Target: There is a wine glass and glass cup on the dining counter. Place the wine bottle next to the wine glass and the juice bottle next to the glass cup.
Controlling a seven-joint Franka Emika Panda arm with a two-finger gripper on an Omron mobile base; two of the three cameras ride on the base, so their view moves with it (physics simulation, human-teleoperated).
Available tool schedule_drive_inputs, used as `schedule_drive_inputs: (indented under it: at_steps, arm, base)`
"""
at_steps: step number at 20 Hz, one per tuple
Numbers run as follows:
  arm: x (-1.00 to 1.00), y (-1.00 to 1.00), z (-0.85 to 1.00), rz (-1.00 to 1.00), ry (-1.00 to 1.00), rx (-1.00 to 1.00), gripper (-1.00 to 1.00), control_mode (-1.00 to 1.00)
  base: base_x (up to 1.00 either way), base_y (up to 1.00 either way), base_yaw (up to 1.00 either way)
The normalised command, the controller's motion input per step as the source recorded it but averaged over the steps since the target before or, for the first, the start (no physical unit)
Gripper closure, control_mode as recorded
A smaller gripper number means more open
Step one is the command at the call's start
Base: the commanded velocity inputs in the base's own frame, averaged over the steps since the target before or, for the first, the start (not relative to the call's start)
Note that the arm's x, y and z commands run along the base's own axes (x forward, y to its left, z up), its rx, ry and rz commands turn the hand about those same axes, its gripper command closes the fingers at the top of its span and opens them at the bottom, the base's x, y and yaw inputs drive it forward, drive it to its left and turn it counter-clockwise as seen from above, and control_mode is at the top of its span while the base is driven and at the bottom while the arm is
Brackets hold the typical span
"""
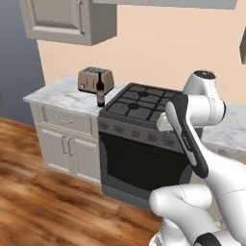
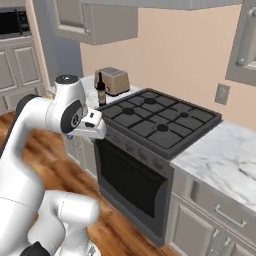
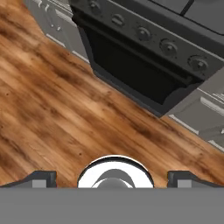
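The wine bottle (image 1: 100, 89) (image 2: 101, 89) is dark with a slim neck. It stands upright on a small marble counter (image 1: 57, 96), just in front of a toaster and beside the stove's left edge. My gripper (image 3: 112, 177) is open, its two dark fingertips (image 3: 41, 177) far apart with nothing between them. It points down at the wooden floor in front of the oven, well short of the bottle and higher than it. The wine glass, the glass cup, the juice bottle and the dining counter are out of view.
A silver toaster (image 1: 95, 79) (image 2: 112, 80) sits behind the bottle. The black gas stove (image 1: 144, 103) (image 2: 160, 117) with its oven door (image 3: 131, 65) is straight ahead. A marble counter (image 2: 225, 160) runs to its right. Wall cabinets (image 1: 67, 19) hang above, and wooden floor (image 3: 65, 109) lies below.
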Motion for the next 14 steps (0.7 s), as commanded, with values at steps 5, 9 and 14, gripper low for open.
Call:
schedule_drive_inputs:
  at_steps: [5,9,14]
  arm:
    - [0.0,0.0,0.0,0.0,0.0,0.0,-1.0,1.0]
    - [0.0,0.0,0.0,0.0,0.0,0.0,-1.0,1.0]
    - [0.0,0.0,0.0,0.0,0.0,0.0,-1.0,1.0]
  base:
    - [0.91,0.33,-0.18]
    - [0.83,0.41,-0.25]
    - [0.69,0.45,-0.35]
